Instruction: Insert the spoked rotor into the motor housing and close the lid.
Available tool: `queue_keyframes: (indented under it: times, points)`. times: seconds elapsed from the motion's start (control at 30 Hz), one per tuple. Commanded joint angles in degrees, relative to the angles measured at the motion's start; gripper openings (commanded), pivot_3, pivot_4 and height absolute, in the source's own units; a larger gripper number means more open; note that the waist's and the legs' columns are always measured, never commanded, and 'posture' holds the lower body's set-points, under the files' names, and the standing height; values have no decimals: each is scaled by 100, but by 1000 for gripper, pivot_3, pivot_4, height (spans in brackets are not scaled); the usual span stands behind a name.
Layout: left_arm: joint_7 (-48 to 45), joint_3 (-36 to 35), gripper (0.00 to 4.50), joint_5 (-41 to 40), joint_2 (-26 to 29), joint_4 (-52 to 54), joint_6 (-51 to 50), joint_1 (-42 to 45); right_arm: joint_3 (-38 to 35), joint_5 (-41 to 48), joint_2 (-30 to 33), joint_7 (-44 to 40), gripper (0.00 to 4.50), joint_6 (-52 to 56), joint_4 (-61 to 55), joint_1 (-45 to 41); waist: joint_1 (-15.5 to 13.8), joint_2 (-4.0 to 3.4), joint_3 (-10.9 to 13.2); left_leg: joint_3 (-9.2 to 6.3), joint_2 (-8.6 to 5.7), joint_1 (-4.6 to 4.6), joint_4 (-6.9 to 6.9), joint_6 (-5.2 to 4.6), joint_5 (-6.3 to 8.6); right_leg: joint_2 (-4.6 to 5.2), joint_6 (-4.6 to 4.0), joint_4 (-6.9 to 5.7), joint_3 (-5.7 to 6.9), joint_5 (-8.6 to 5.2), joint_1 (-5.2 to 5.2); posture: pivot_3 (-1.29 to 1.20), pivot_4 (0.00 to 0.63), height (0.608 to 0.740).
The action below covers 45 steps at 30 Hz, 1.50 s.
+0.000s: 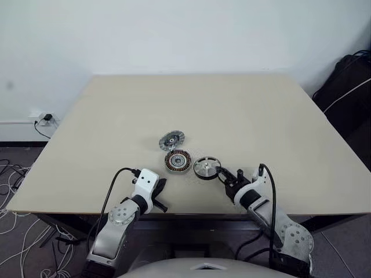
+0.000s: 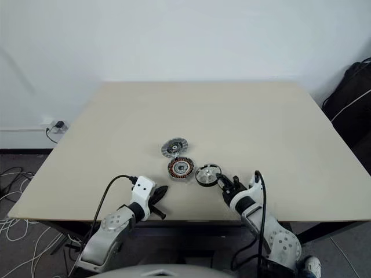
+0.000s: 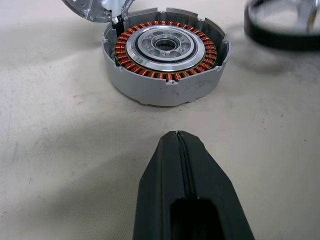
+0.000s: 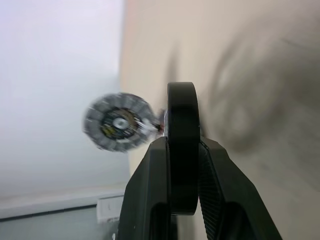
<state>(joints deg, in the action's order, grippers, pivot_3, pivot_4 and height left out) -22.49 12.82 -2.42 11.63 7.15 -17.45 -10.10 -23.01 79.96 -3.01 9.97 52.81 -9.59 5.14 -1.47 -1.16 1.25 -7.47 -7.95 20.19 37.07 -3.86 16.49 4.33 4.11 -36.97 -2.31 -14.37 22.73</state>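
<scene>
The spoked rotor (image 1: 207, 167), a dark-rimmed wheel with silver spokes, is just right of the motor housing (image 1: 178, 161). My right gripper (image 1: 223, 174) is shut on the rotor's near rim. In the right wrist view the rim (image 4: 181, 115) stands edge-on between the two fingers (image 4: 155, 165). The housing (image 3: 167, 52) sits open on the table, with coppery windings ringing a silver centre. The silvery ribbed lid (image 1: 172, 140) lies just behind it, touching or almost touching its far edge. My left gripper (image 1: 162, 186) is shut and empty, resting near the front edge and pointing at the housing.
The beige table (image 1: 261, 116) is wide and bare around the three parts. A dark bag (image 1: 351, 81) stands past its right edge. Cables lie on the floor at the left, and a socket is on the wall there.
</scene>
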Motion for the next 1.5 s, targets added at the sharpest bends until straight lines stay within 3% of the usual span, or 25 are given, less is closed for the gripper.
queue_keyframes:
  times: [0.03, 0.73, 1.5]
  points:
    - [35, -43, 0, -46, 2, 347, 14, 17, 167, 164, -21, -49, 418, -199, -264, -256, 1, 0, 0, 0, 0, 0, 0, 0, 0, 0, 0, 0, 0, 0, 0, 0, 0, 740]
    - [169, -149, 0, -47, 9, 573, 2, -231, 1179, -988, -353, -723, 418, -481, 1110, -1425, 54, -3, -4, 5, -2, -1, 0, 24, -10, -3, -1, -3, -1, 3, 4, 0, 0, 740]
    - [170, -143, 0, -50, 14, 597, -32, -242, 1124, -1695, -454, -1243, 418, -521, 2232, -2056, 77, -10, -14, 8, -3, -2, 1, 27, -11, -6, -4, -9, -2, 5, 6, 0, 0, 740]
